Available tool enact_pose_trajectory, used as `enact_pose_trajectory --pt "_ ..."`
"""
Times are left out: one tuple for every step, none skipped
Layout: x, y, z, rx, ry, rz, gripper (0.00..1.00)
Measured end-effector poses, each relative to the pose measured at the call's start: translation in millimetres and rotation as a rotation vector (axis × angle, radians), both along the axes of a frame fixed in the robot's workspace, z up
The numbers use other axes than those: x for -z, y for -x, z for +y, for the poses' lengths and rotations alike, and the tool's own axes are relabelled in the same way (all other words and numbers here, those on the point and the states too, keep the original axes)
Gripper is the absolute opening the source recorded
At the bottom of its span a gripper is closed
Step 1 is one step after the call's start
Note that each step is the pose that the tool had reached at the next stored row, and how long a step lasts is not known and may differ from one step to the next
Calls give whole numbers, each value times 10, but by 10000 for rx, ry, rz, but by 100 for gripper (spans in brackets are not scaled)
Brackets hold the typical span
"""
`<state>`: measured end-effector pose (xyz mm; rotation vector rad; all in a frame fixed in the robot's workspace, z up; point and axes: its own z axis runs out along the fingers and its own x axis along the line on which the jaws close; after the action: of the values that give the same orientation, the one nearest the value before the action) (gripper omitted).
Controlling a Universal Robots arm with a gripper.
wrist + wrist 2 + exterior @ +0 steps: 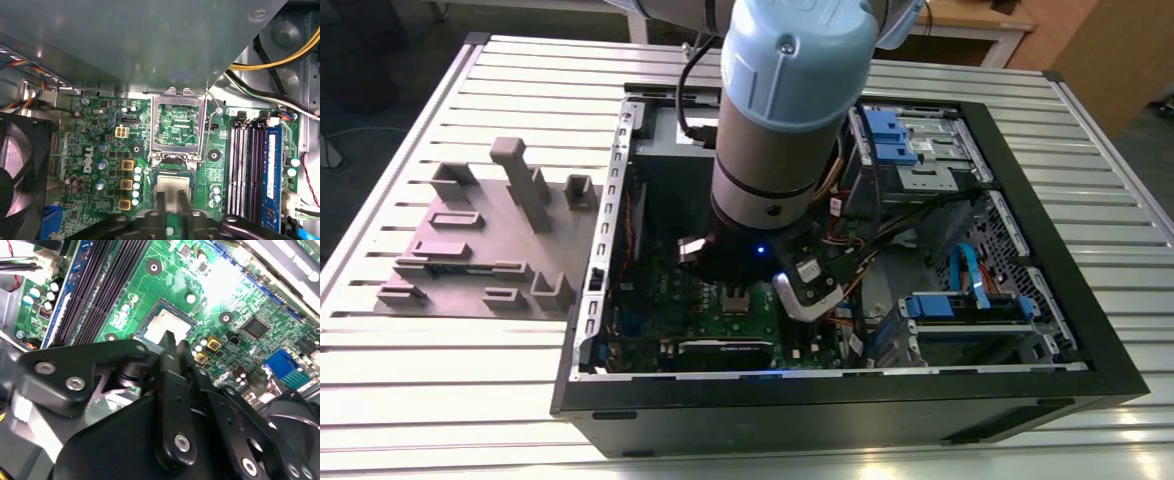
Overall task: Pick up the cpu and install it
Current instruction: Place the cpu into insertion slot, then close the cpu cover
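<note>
Gripper [172, 202] low over the board in both wrist views, black linkage close to the lens in the second wrist view [175, 346]. Fingers [161, 200] stand a narrow gap apart, nothing clamped between them; silvery metal shows through the gap. That metal is the cpu [174, 185], lying flat in the socket right beneath the tips, pale and square in the second wrist view [167, 326]. Cannot tell whether the tips touch it. Just beyond the cpu, the socket's hinged metal frame [154, 125] is swung open, green motherboard [100, 130] visible through it. Memory slots [245, 170] run alongside the socket, one blue. Black fan [20, 170] at the board's opposite edge; yellow cables [280, 60] farther back. Exterior view: arm [787, 110] reaches down into an open computer case [854, 395] lying on a slatted metal table [454, 400]. Blue drive brackets [887, 135] inside the case toward the exterior view's right. Grey fixture [480, 240] on the table outside the case, on the exterior view's left.
</note>
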<state>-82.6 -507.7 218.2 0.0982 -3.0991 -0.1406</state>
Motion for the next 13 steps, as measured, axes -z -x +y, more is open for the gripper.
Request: enact_pose_trajectory --pt "-9 0 0 0 0 3 20" --pt "-11 0 0 0 -2 4 14" --pt "-10 0 0 0 -3 4 14" --pt "-10 0 0 0 -3 5 11" --pt "-11 0 0 0 -2 6 11" --pt "-12 0 0 0 -1 6 11" --pt "-12 0 0 1 -1 7 11" --pt "-12 0 0 0 0 13 11" --pt "-12 0 0 0 0 19 11" --pt "-12 0 0 1 0 20 11" --pt "-12 0 0 0 -1 20 11" --pt "-12 0 0 0 0 21 11" --pt "-12 0 0 0 0 21 11"
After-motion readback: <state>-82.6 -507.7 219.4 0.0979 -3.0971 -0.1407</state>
